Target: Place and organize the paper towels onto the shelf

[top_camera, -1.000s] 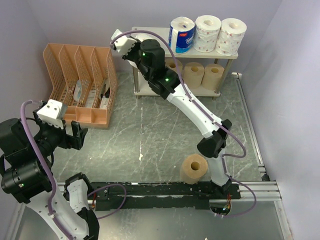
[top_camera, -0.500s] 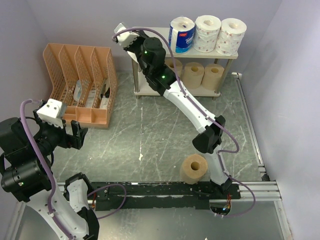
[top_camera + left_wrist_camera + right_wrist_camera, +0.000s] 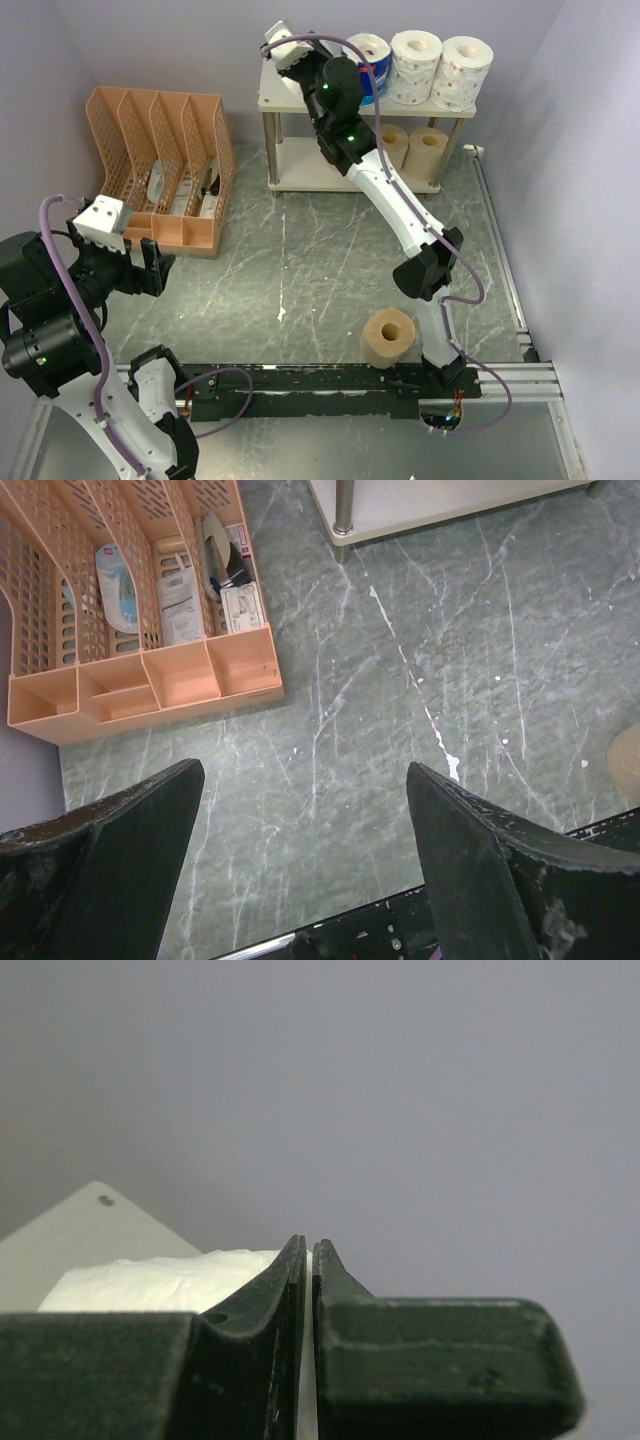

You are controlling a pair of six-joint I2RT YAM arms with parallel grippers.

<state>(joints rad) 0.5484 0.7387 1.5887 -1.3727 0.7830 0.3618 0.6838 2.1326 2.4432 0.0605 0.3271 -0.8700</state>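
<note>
— Where are the paper towels?
— A blue-wrapped roll point(image 3: 372, 72) and two printed rolls point(image 3: 440, 68) sit on the shelf's point(image 3: 275, 97) top board. Two tan rolls point(image 3: 428, 150) show on the lower board, and a lone tan roll point(image 3: 388, 338) is by the table's point(image 3: 300, 260) front edge.
— And the pincers?
— The right gripper point(image 3: 305, 1250) is pinching a white roll at the top board's left end. The left gripper point(image 3: 305, 775) is spread wide and holds nothing.

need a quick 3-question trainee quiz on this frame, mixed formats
1. True or false: the left gripper is shut.
2. Where is the tan paper towel roll that is off the shelf? A) in the orange organizer B) on the table near the arms' bases C) held by the left gripper
3. How many rolls show on the shelf's top board in the top view?
Key: 1 false, it is open; 2 B; 3 three: one blue-wrapped roll and two white printed rolls.
</note>
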